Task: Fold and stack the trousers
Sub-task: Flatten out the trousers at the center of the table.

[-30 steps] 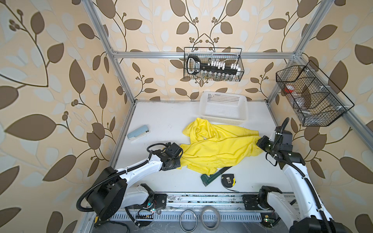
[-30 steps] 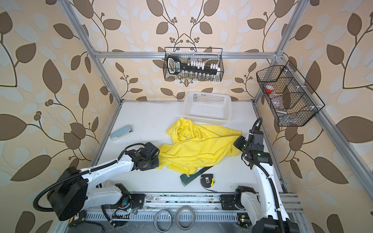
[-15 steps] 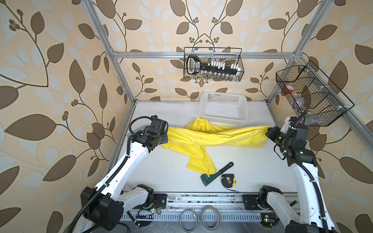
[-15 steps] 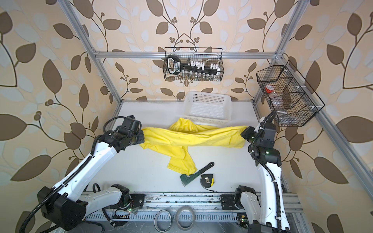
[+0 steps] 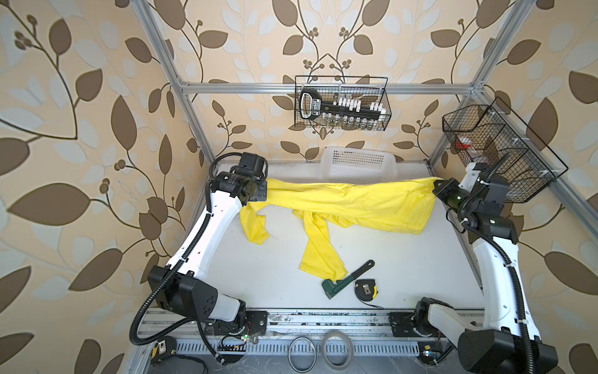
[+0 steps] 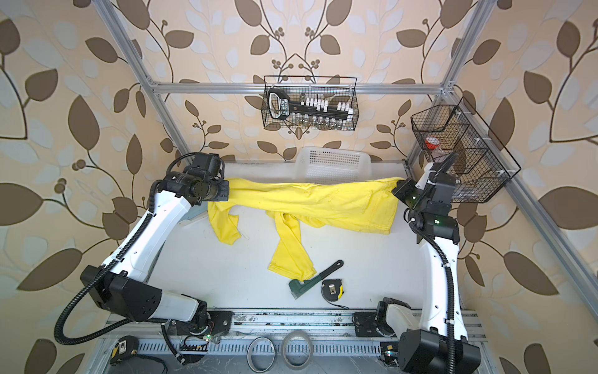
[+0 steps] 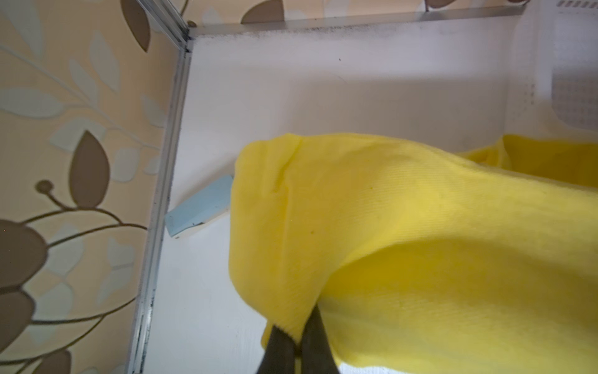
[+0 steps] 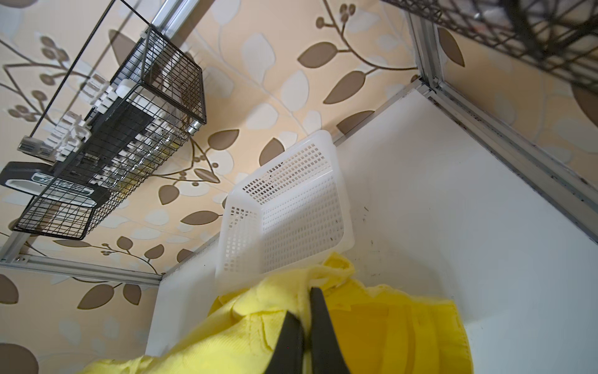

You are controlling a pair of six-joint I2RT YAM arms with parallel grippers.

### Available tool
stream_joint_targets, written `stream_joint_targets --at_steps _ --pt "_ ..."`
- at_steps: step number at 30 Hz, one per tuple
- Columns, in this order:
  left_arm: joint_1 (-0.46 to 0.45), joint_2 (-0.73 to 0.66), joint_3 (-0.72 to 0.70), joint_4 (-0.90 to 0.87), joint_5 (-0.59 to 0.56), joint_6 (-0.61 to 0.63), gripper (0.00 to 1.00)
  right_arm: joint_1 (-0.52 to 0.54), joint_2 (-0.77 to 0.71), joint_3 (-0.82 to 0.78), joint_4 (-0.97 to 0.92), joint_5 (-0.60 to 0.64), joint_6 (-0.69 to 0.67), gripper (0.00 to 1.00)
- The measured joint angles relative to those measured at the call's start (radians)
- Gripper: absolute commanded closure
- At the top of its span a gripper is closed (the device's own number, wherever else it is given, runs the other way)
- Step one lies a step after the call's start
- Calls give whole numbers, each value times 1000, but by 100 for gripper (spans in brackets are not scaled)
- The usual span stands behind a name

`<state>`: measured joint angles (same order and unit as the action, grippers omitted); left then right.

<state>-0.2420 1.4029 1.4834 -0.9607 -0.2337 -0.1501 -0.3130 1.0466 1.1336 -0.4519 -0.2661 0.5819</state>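
Trousers (image 5: 349, 202) of bright yellow hang stretched between both arms above the back of the white table (image 5: 404, 259), just in front of a white perforated basket (image 5: 356, 162). The left gripper (image 7: 296, 327) and right gripper (image 8: 307, 312) each pinch a fold of the fabric. The label on a black tool (image 5: 312, 105) in the wire rack (image 5: 385, 97) is too small to read. A second ago the garment lay crumpled on the table; now one leg dangles, its cuff touching a green wrench (image 5: 336, 285).
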Motion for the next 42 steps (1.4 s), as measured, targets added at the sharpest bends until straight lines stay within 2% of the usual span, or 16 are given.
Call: stream_joint_targets --at_steps 8,12,14,15,16,17,19,24,28,35,42 --pt "-84 -204 -597 78 201 -180 100 -33 -114 -244 -22 0 -17 100" --pt "-173 -239 -750 141 258 -295 100 -37 -151 -370 -47 36 -7 100" --pt "-233 -238 -792 180 277 -351 95 -38 -179 -418 -69 66 -6 100" --pt "-251 -239 -802 187 284 -364 92 -39 -198 -436 -80 79 -7 100" --pt "-269 -241 -810 190 285 -383 81 -40 -222 -452 -93 94 -7 100" --pt "-278 -248 -813 189 285 -399 77 -41 -249 -465 -105 110 -7 100" --pt "-283 -272 -812 187 280 -426 74 -41 -302 -490 -119 137 -8 100" --pt "-283 -334 -746 118 203 -450 35 -43 -407 -556 -159 223 -5 100" --pt "-255 -341 -634 93 103 -444 18 -43 -431 -603 -174 258 3 100" --pt "-35 -224 -536 130 40 -492 14 -43 -425 -617 -171 255 9 100" --pt "27 4 -457 150 11 -597 18 -42 -399 -655 -132 206 17 100"
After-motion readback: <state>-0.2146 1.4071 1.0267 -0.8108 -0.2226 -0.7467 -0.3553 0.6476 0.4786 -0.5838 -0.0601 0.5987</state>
